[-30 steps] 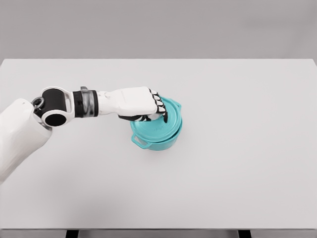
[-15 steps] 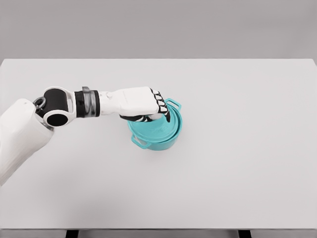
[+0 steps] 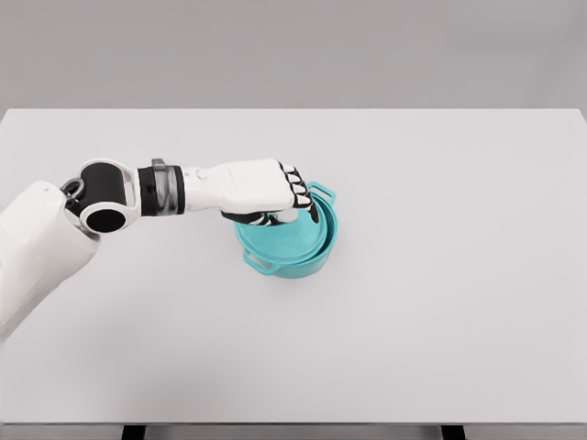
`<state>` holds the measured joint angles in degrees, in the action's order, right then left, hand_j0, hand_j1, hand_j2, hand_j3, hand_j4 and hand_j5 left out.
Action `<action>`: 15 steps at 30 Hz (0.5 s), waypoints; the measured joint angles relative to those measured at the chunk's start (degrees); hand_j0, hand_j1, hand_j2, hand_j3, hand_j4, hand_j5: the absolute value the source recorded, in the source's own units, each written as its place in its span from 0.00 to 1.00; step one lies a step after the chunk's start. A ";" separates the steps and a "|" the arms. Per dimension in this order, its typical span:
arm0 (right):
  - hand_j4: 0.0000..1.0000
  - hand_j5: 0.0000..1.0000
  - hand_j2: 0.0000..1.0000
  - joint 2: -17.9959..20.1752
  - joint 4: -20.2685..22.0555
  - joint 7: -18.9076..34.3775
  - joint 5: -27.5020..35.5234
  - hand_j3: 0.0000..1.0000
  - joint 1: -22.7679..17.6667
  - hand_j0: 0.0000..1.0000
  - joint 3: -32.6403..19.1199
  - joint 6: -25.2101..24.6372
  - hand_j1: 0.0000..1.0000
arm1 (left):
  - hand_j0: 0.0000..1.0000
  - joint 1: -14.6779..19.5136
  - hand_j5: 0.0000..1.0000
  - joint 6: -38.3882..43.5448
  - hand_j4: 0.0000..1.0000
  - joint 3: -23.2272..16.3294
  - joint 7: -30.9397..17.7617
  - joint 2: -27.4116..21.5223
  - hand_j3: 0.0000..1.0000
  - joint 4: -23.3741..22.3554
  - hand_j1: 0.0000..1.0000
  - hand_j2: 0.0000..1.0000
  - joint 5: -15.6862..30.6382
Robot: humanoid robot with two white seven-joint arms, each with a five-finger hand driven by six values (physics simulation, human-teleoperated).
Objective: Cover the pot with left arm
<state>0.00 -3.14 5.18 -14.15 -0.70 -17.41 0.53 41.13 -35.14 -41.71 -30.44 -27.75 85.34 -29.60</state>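
A teal pot (image 3: 307, 264) with two loop handles stands near the middle of the white table (image 3: 440, 302). A teal lid (image 3: 286, 240) lies on top of it, shifted slightly toward the left of the pot's rim. My left hand (image 3: 280, 213) reaches in from the left and rests over the lid's top, its fingers curled down around the lid's knob, which is partly hidden under the hand. The far handle (image 3: 321, 192) of the pot shows just right of the fingertips. The right arm is out of the picture.
The table's front edge runs along the bottom of the picture, and a grey wall stands behind its far edge. Nothing else stands on the table.
The lid has settled lower onto the pot and shifted a little left with the hand. The pot's far handle, earlier covered by the lid's edge, now shows.
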 measured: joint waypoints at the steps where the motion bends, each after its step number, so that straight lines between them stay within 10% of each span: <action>1: 1.00 1.00 1.00 0.00 0.00 0.00 0.00 1.00 0.00 1.00 0.00 0.00 1.00 | 0.72 0.00 0.72 0.00 0.72 0.00 0.00 -0.01 0.72 -0.03 0.72 0.72 0.00; 15: 1.00 1.00 1.00 0.00 0.00 0.00 0.00 1.00 0.00 1.00 0.00 0.00 1.00 | 0.79 -0.26 0.79 0.00 0.79 0.09 0.05 -0.15 0.79 -0.58 0.79 0.79 -0.01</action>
<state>0.00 -3.14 5.18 -14.15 -0.70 -17.41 0.53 40.87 -35.14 -41.62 -30.39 -27.90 84.77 -29.61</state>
